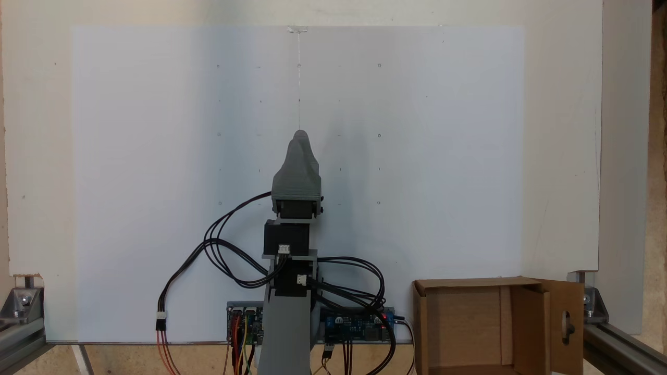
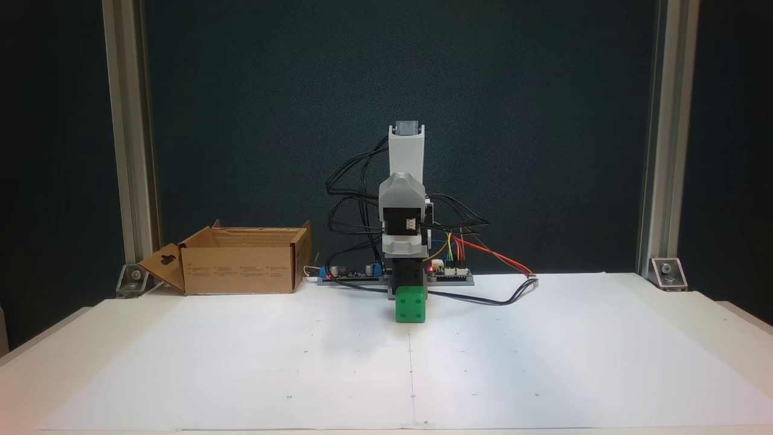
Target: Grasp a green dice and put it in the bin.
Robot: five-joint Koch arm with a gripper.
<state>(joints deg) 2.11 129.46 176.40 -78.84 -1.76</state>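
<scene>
With the dice (image 2: pixel 410 304) mid-table under the gripper (image 2: pixel 409 284), whose jaw spread I cannot tell, lift straight before swinging to the corner bin (image 2: pixel 241 269).

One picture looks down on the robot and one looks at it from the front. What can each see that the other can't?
In a fixed view from above, you see the bare inside floor of the bin. In a fixed view from the front, you see the green dice on the white paper, right in front of the arm, and print on the bin's outer wall. Both fixed views show the arm, its cables, the bin and its keyhole flap.
</scene>
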